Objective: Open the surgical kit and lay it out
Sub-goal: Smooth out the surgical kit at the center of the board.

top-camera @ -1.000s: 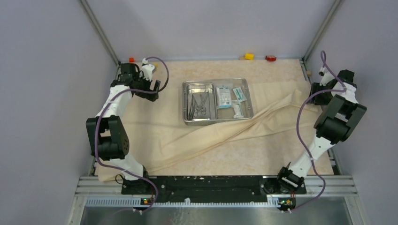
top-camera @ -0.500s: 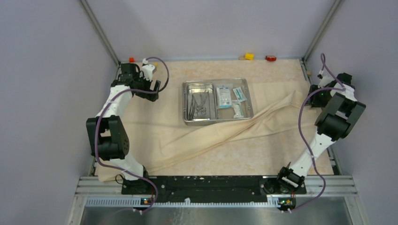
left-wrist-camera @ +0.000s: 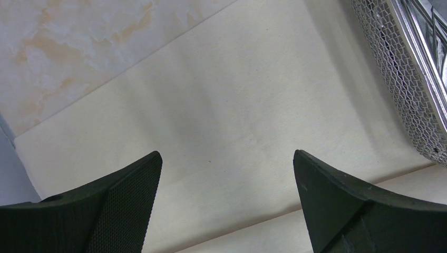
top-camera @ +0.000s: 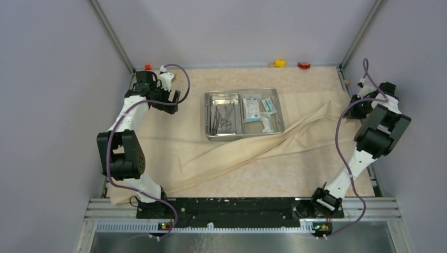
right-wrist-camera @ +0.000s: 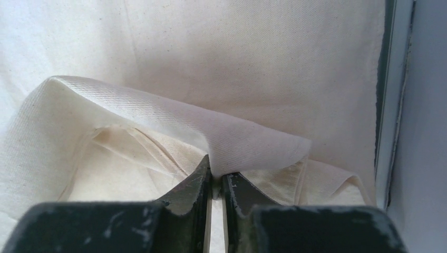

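Beige cloth wrap (top-camera: 221, 153) was spread out, one fold bunched toward 6 o'clock. At 3 o'clock its edge was pinched between the right gripper's (right-wrist-camera: 215, 176) closed fingers. At 10 o'clock the left gripper (left-wrist-camera: 226, 154) was held wide apart, empty, above the cloth. Toward 12 o'clock, the shiny rectangular steel tray (top-camera: 224, 99) was seated on the wrap.
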{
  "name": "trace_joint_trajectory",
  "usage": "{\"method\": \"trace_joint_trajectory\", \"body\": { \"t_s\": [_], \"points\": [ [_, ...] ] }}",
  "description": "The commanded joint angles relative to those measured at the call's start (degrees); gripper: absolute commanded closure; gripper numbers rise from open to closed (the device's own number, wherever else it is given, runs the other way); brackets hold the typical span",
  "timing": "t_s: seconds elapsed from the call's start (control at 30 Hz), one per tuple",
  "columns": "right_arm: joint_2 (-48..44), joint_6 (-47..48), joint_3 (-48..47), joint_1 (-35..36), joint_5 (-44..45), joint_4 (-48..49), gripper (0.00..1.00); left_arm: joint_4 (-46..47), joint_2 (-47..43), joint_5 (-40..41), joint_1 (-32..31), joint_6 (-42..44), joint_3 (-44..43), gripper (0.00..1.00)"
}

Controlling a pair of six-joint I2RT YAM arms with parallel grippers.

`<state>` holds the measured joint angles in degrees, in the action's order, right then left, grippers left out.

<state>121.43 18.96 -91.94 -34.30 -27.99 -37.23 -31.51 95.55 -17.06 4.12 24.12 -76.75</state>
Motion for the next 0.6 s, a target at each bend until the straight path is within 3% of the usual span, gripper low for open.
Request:
{"method": "trace_joint_trajectory", "body": {
  "t_s": [0.0, 0.1, 0.3, 0.57],
  "points": [
    [-1.8, -0.6, -0.7, -0.7, -2.8, 1.7, 0.95, 0.6, 0.3, 0.0, -0.2, 0.0, -1.4, 0.01],
    [-3.7, -0.2, -0.5, -1.0, -2.9, 1.3, 1.0, 0.5, 0.1, 0.0, -0.2, 0.1, -1.5, 0.01],
    [-8.2, 3.4, -0.6, -1.6, -2.6, -3.1, 1.0, 0.4, -0.5, 0.0, -0.2, 0.4, -1.7, 0.01],
    [-16.7, 17.5, 0.4, -3.9, 2.2, -18.6, 1.0, 0.4, -2.1, -0.8, -0.2, 1.3, -0.9, 0.01]
  ]
}}
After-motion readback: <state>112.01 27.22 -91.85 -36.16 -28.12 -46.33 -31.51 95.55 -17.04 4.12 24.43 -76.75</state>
